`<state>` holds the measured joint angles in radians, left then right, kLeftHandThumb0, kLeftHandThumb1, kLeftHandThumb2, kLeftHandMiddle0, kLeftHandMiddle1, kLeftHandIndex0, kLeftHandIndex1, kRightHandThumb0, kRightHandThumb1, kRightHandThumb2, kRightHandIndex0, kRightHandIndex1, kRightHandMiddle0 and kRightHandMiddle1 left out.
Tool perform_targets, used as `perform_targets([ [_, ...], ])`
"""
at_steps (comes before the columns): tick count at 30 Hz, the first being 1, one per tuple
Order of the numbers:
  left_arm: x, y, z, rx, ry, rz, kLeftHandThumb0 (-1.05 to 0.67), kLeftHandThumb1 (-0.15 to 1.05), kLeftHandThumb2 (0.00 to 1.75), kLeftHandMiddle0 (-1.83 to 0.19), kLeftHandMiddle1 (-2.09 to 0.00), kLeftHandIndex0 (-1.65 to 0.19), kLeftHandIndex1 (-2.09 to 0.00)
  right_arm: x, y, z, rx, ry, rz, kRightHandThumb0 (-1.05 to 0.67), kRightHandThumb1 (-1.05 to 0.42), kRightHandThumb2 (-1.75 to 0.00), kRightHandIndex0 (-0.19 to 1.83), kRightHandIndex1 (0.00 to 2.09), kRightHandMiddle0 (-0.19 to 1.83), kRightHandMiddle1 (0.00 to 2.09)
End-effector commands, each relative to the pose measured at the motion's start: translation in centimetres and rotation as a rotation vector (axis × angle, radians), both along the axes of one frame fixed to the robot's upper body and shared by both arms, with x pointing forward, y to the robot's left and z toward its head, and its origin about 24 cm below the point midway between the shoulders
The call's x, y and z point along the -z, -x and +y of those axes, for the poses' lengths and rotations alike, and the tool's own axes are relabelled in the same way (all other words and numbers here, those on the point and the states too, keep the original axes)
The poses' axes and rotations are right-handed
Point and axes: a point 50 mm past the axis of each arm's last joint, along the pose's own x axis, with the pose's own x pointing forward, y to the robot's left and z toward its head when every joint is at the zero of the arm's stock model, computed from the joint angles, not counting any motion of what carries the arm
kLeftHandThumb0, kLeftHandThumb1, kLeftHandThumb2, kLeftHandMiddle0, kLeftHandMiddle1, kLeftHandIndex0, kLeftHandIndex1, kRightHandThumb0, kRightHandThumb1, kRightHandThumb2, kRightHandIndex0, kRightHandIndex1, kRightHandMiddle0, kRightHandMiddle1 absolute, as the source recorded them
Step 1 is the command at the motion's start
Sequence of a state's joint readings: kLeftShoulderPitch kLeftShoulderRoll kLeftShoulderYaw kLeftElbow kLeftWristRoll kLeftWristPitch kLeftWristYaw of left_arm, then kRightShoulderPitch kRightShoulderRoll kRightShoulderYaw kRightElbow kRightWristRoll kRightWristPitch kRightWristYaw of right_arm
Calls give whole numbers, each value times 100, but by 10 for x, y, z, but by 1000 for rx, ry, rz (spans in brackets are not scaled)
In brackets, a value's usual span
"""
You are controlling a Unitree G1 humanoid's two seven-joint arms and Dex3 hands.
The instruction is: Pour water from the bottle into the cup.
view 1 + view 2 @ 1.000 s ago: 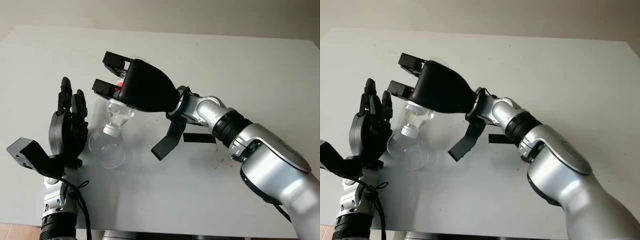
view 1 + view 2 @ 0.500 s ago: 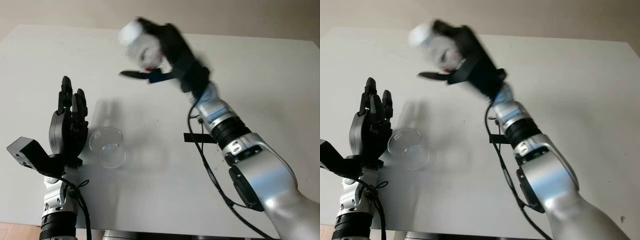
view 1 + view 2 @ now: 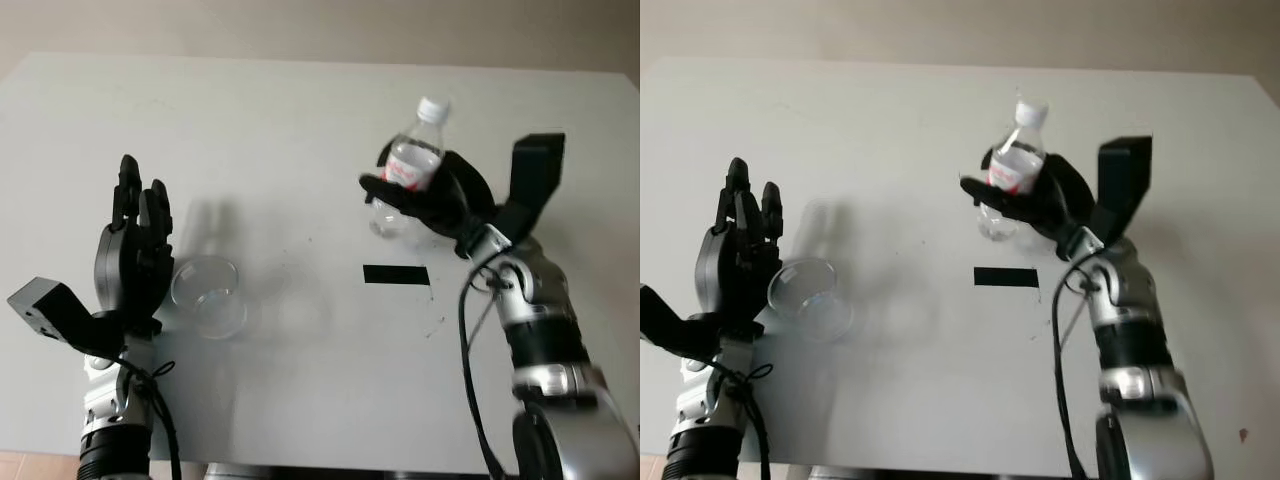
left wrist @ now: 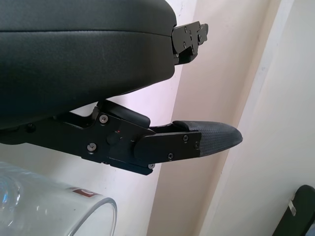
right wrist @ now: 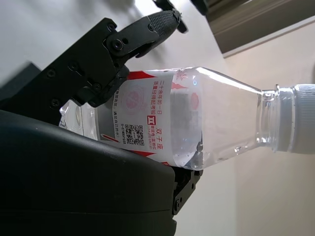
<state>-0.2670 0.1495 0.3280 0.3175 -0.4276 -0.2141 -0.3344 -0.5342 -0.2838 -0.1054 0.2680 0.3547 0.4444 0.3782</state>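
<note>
the right hand's fingers (image 5: 142,29) were wrapped around the bottle (image 3: 405,190), which stood upright, cap up. the cup (image 3: 208,296) sat well off to the bottle's left, just beside the open left hand (image 3: 135,265).

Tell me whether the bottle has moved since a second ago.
Yes. The bottle, in the right hand, went from tilted over the cup to upright beyond the black tape.
</note>
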Motion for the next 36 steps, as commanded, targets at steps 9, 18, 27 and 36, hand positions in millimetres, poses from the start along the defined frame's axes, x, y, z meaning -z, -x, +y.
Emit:
perform_targets([
  [9,11,5,3,8,2,45,-74,105,47,19,-2,19,0,4,27,-2,11,49,-29,-26,-105,-24,83,209,24,209],
  [18,14,7,3,11,14,48,-73,105,50,19,-1,19,0,1,30,0,14,94,-43,-26,-105,-28,71,209,12,209],
  [27,15,7,4,10,20,53,-73,105,50,19,0,19,0,5,27,2,11,127,-51,-26,-105,-27,84,209,20,209],
  [36,14,8,6,15,13,51,-74,105,49,19,0,19,0,14,27,7,0,170,-93,-24,-105,-26,57,209,18,209],
])
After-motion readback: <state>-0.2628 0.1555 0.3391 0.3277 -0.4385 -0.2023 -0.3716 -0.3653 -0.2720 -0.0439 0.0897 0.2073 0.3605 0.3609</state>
